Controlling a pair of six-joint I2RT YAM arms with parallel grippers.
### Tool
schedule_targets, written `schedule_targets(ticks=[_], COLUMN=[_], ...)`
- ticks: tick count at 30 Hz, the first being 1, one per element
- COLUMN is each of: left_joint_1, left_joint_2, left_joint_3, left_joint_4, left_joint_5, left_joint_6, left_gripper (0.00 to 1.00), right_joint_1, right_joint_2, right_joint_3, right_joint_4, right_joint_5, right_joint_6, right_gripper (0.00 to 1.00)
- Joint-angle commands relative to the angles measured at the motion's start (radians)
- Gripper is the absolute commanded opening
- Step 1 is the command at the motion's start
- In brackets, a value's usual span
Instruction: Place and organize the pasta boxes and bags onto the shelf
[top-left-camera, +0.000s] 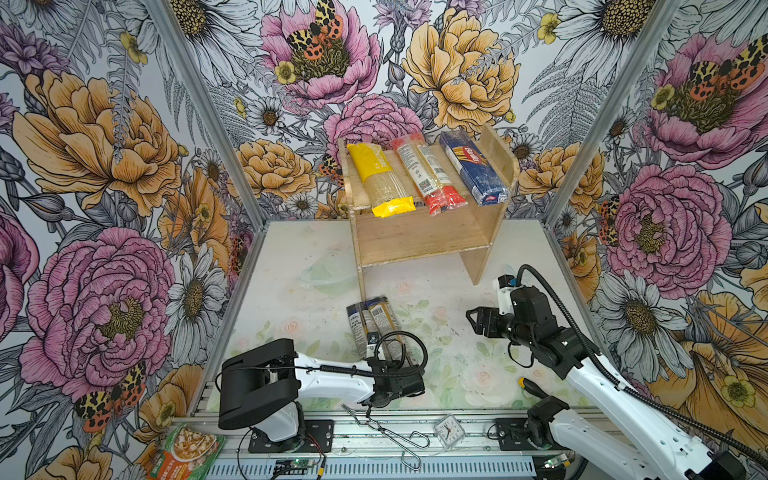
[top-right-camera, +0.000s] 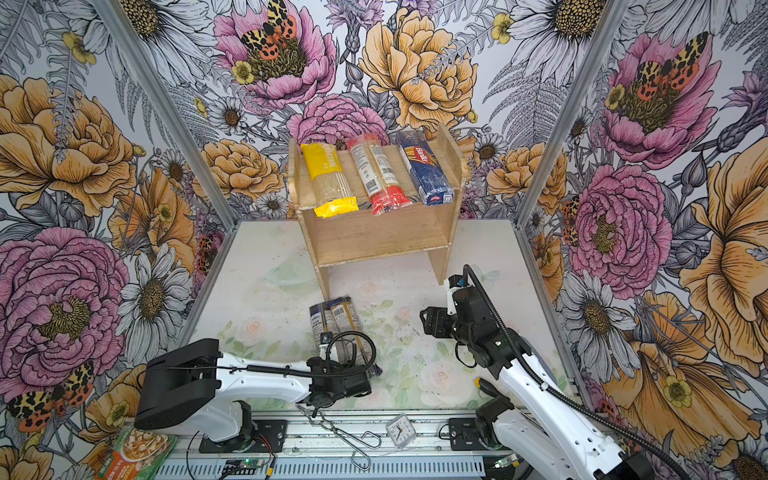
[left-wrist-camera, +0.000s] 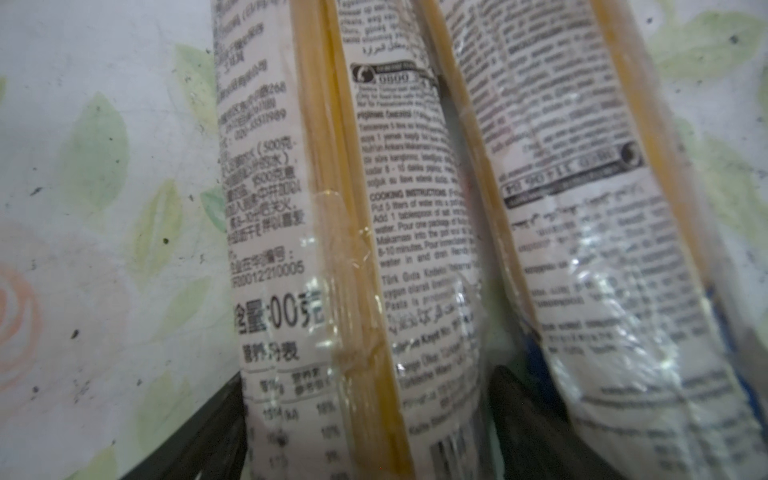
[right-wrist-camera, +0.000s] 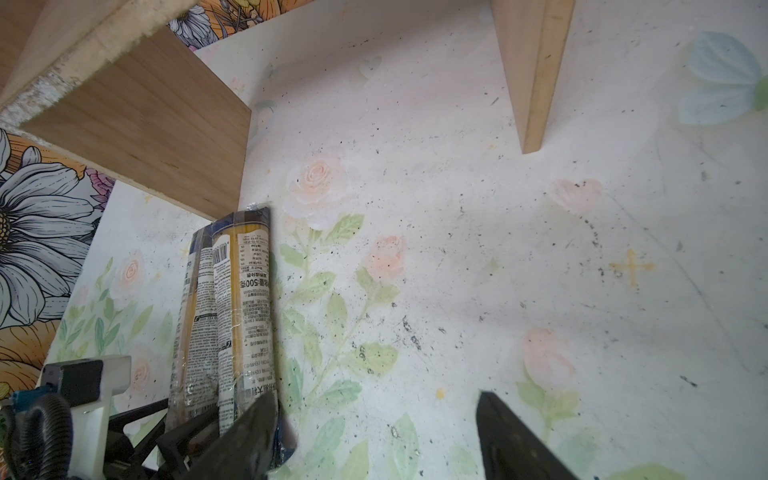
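Light wood is seen in the shelf, on whose upper tier the yellow-ended pack, red-ended pack and blue Barilla pack are laid side by side. Two slim clear packs are seen on the table before a shelf leg. One is straddled by the left gripper; whether it is clamped cannot be told. The right gripper is held spread and empty above the table.

You face a lab robot cell: floral-print wall panels framed by aluminium posts, left arm and right arm bolted to a rail.
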Motion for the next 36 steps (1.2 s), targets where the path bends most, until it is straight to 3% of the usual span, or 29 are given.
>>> schedule_targets(ticks=[1,9,16,19,23,31,36], left_joint_1=[-0.006,-0.003,-0.001,-0.004,-0.005,-0.003,-0.003], left_joint_2=[-0.009,-0.063,-0.009,-0.015,-0.023,0.004,0.008], left_joint_3=[-0.074,-0.097,-0.079,-0.076,-0.069,-0.059,-0.058], left_joint_4=[-0.018,-0.018,-0.02,-0.02,-0.019,-0.017,-0.02], left_joint_5=[0.168,0.122,0.144,0.134,0.12,0.13,0.132], left_joint_6=[-0.032,-0.071,-0.063,-0.057,-0.05,-0.046,-0.04], left_gripper=[0.91,0.95,0.75,0.87,0.89,0.68,0.61], right_joint_1=[0.005,0.007,0.007,0.007,0.007,0.008,0.008], right_joint_2=[-0.007,-0.003,-0.009,-0.003,0.004,0.01,0.019], right_joint_3=[-0.005,-0.003,-0.002,-0.002,-0.002,0.009,0.017], right_joint_4=[0.022,0.024,0.024,0.024,0.024,0.025,0.025], right_joint_5=[-0.001,-0.005,-0.005,-0.007,-0.008,-0.011,-0.016], right_joint_6=[0.007,0.016,0.017,0.019,0.021,0.019,0.019], right_gripper=[0.77,0.77,0.77,0.77,0.77,0.77,0.77])
